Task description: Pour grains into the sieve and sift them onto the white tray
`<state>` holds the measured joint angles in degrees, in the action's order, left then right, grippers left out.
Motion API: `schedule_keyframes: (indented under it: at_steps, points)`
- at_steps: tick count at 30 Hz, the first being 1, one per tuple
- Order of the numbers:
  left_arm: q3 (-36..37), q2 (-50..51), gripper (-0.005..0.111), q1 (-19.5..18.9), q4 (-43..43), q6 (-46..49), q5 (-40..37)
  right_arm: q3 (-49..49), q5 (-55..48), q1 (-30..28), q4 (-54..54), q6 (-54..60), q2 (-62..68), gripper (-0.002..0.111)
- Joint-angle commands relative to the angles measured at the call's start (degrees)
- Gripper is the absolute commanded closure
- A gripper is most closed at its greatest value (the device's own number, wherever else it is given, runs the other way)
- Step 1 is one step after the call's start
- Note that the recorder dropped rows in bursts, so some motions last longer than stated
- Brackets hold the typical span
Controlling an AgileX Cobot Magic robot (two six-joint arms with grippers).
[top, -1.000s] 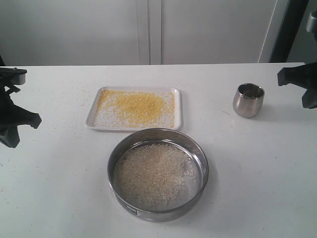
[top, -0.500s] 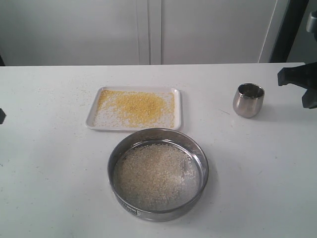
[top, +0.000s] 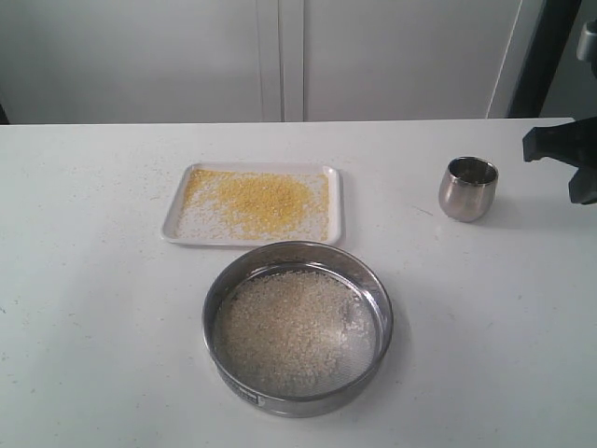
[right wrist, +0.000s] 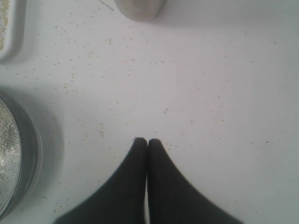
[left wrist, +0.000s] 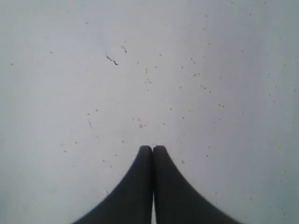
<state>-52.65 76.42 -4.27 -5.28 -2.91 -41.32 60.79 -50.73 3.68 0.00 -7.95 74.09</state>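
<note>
The sieve [top: 317,403] seems stiff and light; take its rim. Left gripper [left wrist: 153,148] and right gripper [right wrist: 147,140] are closed, empty.

**Brushed steel, matt white**

The sieve [top: 317,403] shows a dull brushed-metal wall and a fine wire-mesh floor. The cup [top: 467,194] is smoother metal with soft reflections. The white tray [top: 336,210] looks smooth, faintly glossy, possibly plastic. The table [top: 485,336] is matt white; the grains [top: 256,201] look dry and rough.

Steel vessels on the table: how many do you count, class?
2: the sieve at the front centre, the cup farther back on the right. None seems hidden.
</note>
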Motion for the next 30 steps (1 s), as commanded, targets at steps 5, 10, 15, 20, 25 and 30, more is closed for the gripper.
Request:
schedule_keyframes:
  at_steps: [5, 10, 15, 20, 25, 30]
  points:
    - [4.59, -5.19, 0.107, -0.18, -0.81, 0.38, -0.16, -0.22, 0.33, -0.07, 0.0, -0.28, -0.47, 0.108]
    - [4.59, -5.31, 0.107, -0.18, 0.39, 0.36, -0.07, -0.22, 0.33, -0.07, 0.0, -0.28, -0.47, 0.108]
    - [4.59, -5.31, 0.107, -0.18, 0.39, 0.36, 1.3, -0.22, 0.33, -0.07, 0.0, -0.28, -0.47, 0.108]
    - [4.59, -5.31, 0.107, -0.18, 0.39, 0.36, 1.3, -0.22, 0.33, -0.07, 0.0, -0.28, -0.47, 0.108]
    - [4.59, -5.31, 0.107, -0.18, 0.39, 0.36, 1.3, -0.22, 0.33, -0.07, 0.0, -0.28, -0.47, 0.108]
    - [4.59, -5.31, 0.107, -0.18, 0.39, 0.36, 1.3, -0.22, 0.33, -0.07, 0.0, -0.28, -0.47, 0.108]
